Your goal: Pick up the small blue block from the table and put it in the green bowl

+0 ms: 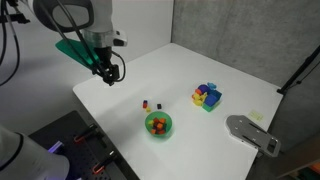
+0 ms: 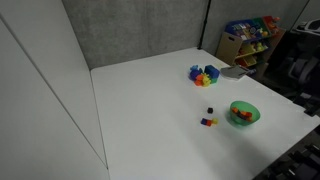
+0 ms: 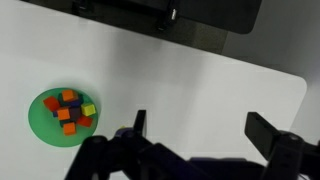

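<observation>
The green bowl (image 1: 158, 125) stands near the front of the white table (image 1: 230, 70) and holds several small orange, red and yellow blocks. It also shows in the other exterior view (image 2: 243, 113) and in the wrist view (image 3: 63, 115). Two tiny dark blocks (image 1: 145, 103) (image 1: 157, 105) lie just beyond the bowl, and they also appear in an exterior view (image 2: 210, 110) (image 2: 208, 122). The one beside the red and yellow blocks is the small blue block. My gripper (image 1: 110, 70) hangs open and empty above the table's left corner, well apart from them. In the wrist view its fingers (image 3: 205, 130) frame bare table.
A blue-yellow-red block cluster (image 1: 207, 96) sits towards the right of the table, seen in both exterior views (image 2: 204, 74). A grey flat object (image 1: 250, 132) lies at the table's front right corner. Shelves with toys (image 2: 250, 40) stand behind the table.
</observation>
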Robot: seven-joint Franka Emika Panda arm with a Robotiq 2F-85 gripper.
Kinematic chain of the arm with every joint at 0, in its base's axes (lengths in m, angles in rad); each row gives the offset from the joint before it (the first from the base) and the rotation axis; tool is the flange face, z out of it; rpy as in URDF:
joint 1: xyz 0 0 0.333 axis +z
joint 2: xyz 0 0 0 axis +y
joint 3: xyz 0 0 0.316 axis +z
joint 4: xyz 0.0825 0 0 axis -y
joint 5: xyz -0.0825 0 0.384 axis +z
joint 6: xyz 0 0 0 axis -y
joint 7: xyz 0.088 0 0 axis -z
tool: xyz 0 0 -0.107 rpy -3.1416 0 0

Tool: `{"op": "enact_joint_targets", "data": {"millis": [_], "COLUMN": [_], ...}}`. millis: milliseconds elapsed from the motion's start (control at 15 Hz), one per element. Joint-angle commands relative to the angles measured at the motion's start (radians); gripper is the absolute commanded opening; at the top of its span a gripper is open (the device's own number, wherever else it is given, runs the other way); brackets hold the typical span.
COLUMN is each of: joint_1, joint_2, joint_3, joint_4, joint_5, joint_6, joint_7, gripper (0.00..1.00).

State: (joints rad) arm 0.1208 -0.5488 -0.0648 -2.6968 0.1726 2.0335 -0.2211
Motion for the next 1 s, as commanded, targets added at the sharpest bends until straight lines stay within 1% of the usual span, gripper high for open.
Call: {"op": "enact_joint_targets", "data": {"millis": [0, 400, 600, 933], "joint_1": [-0.009, -0.017, -0.022, -0.024], "joint_2": [0.081, 0.239, 0.332, 0.505], "joint_3": [0.044, 0.096, 0.113, 0.127], "joint_4": [0.043, 0.101, 0.134, 0.202], "joint_5": [-0.016, -0.059, -0.103, -0.203], "joint_6": [0.060, 0.202, 0.271, 0.378], "joint_7": [0.030, 0.081, 0.114, 0.107], "gripper": [1.00, 1.00, 1.00, 1.00]}}
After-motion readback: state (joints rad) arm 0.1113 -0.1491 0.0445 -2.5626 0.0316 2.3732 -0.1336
